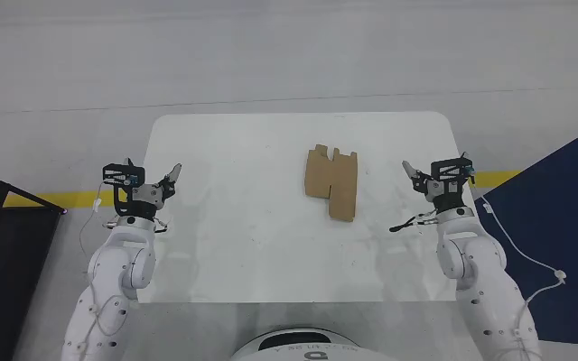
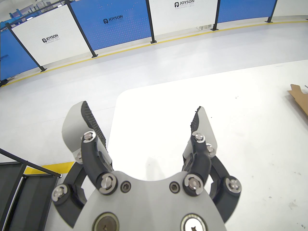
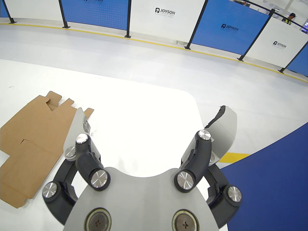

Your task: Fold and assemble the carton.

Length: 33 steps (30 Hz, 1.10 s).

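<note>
A flat brown carton blank (image 1: 330, 183) lies unfolded on the white table (image 1: 244, 253), right of centre. My left gripper (image 1: 159, 179) hovers at the table's left edge, open and holding nothing, far from the carton. In the left wrist view the left gripper (image 2: 142, 112) spreads wide above the table's corner, and a corner of the carton (image 2: 299, 98) peeks in. My right gripper (image 1: 426, 179) sits near the table's right edge, open and holding nothing. In the right wrist view the right gripper (image 3: 151, 114) stands just beside the carton (image 3: 31, 143), apart from it.
A dark blue surface (image 1: 542, 217) lies off the table's right side. A black frame (image 1: 23, 244) stands off the left side. A yellow floor line (image 1: 54, 197) runs under both sides. Blue and white fence panels (image 2: 120, 17) stand far behind.
</note>
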Motion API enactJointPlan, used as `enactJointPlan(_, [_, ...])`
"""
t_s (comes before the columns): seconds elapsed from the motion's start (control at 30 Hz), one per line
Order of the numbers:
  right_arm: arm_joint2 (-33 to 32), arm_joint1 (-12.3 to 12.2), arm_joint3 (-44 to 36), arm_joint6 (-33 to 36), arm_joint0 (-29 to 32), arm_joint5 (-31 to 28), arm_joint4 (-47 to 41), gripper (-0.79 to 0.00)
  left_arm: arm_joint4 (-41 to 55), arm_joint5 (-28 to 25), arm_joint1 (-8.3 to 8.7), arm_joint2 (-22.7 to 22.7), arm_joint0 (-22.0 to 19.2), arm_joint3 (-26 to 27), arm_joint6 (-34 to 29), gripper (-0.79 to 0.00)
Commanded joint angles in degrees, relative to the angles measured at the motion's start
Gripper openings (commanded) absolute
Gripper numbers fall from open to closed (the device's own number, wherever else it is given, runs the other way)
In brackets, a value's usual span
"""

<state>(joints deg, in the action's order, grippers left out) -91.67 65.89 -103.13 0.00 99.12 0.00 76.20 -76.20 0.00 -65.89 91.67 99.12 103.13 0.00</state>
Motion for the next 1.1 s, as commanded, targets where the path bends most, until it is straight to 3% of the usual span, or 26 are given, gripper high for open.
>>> enactJointPlan(0.0, [0.0, 0.0, 0.0, 0.0, 0.0, 0.0, 0.0, -0.001, 0.0, 0.0, 0.0, 0.0, 0.0, 0.0, 0.0, -0.001])
enactJointPlan(0.17, [0.58, -0.03, -0.69, -0.29, 0.08, -0.97, 0.86, 0.0, 0.0, 0.0, 0.0, 0.0, 0.0, 0.0, 0.0, 0.0])
enactJointPlan(0.27, [5.41, -0.14, -4.33, -1.7, 2.44, -4.57, 10.14, 0.0, 0.0, 0.0, 0.0, 0.0, 0.0, 0.0, 0.0, 0.0])
enactJointPlan(0.5, [14.96, -0.43, -7.61, 2.83, 4.44, -12.9, 26.82, 0.0, 0.0, 0.0, 0.0, 0.0, 0.0, 0.0, 0.0, 0.0])
enactJointPlan(0.73, [22.07, -0.31, -8.0, 4.51, 6.01, -13.05, 37.77, 0.0, 0.0, 0.0, 0.0, 0.0, 0.0, 0.0, 0.0, 0.0])
enactJointPlan(0.97, [27.27, 0.87, -3.19, 11.56, 0.8, -9.73, 41.19, 0.0, 0.0, 0.0, 0.0, 0.0, 0.0, 0.0, 0.0, 0.0])
enactJointPlan(1.07, [28.27, 1.29, -1.46, 14.18, -1.17, -8.79, 41.46, -0.188, 0.0, 0.0, 0.0, 0.0, 0.0, 0.0, 0.0, 0.0])
